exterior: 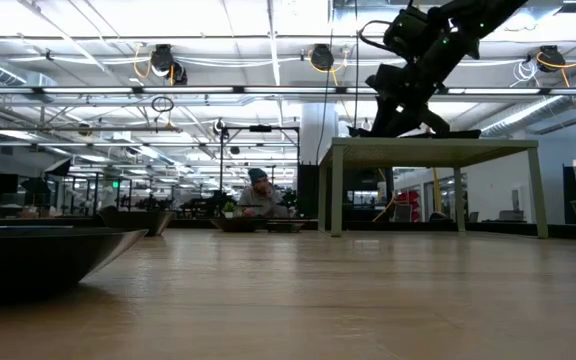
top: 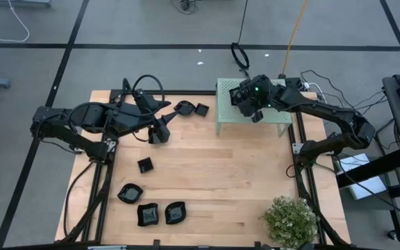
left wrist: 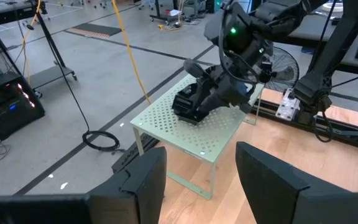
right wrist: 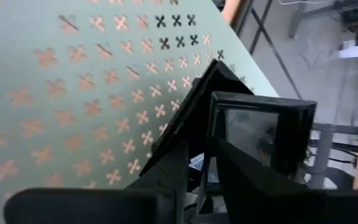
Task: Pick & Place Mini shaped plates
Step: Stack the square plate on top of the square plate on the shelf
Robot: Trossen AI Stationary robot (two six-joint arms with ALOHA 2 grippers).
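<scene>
My right gripper hovers over the pale green perforated stand at the table's far right, shut on a square glossy black mini plate. My left gripper waits open at the far left, with nothing between its fingers. Two more black plates lie by the far edge. One small plate lies left of centre. Three others sit near the front left corner. In the low view a dark plate fills the left foreground. My right gripper pinches the square plate by one side wall, one finger outside it and the other at its hollow side. The fingers slant down from the table's right. The plate is tilted, its low edge at the stand's top; whether it touches, I cannot tell.
A potted plant stands at the near right corner. Bare wood lies across the table's middle. Cables run behind the stand. A person sits far off in the room beyond the table.
</scene>
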